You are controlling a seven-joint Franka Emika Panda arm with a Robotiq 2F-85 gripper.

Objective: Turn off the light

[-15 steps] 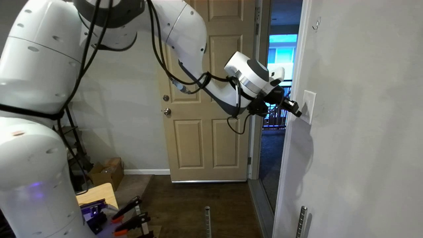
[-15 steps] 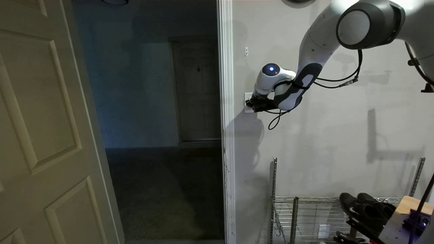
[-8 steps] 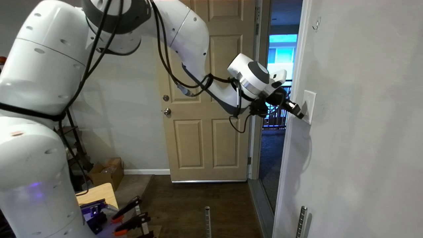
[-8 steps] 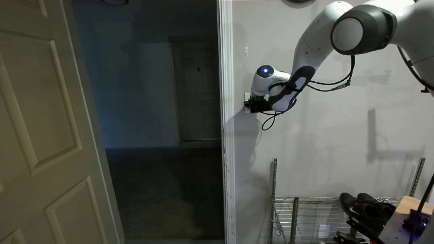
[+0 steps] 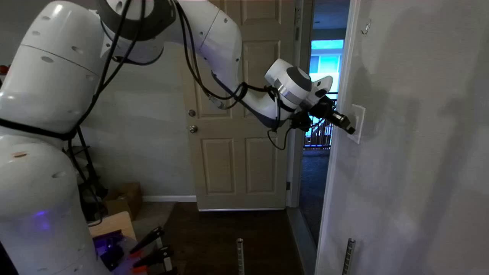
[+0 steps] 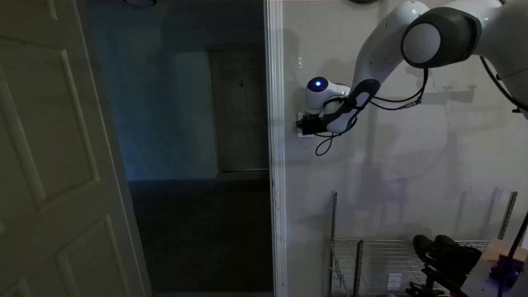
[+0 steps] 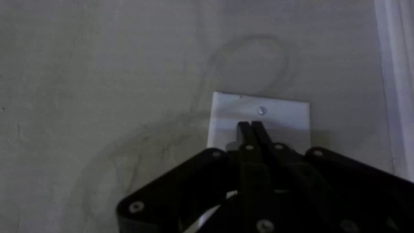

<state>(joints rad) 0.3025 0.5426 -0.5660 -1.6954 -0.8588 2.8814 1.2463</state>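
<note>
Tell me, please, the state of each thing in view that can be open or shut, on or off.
Gripper: shut.
Switch plate: upright; switch position hidden behind the gripper.
Room light: source unseen; probably off, given the dimness.
Cream door: open.
Far door: appears shut.
Arm's indicator light: on, blue.
Cardboard box: too dim to tell.

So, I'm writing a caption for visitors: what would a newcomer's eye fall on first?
Probably the white robot arm, arching across an exterior view from its left side. Then its black end effector, pointing at the white switch plate on the right-hand wall. Between that wall and the cream door, a bright blue patch glows.
</note>
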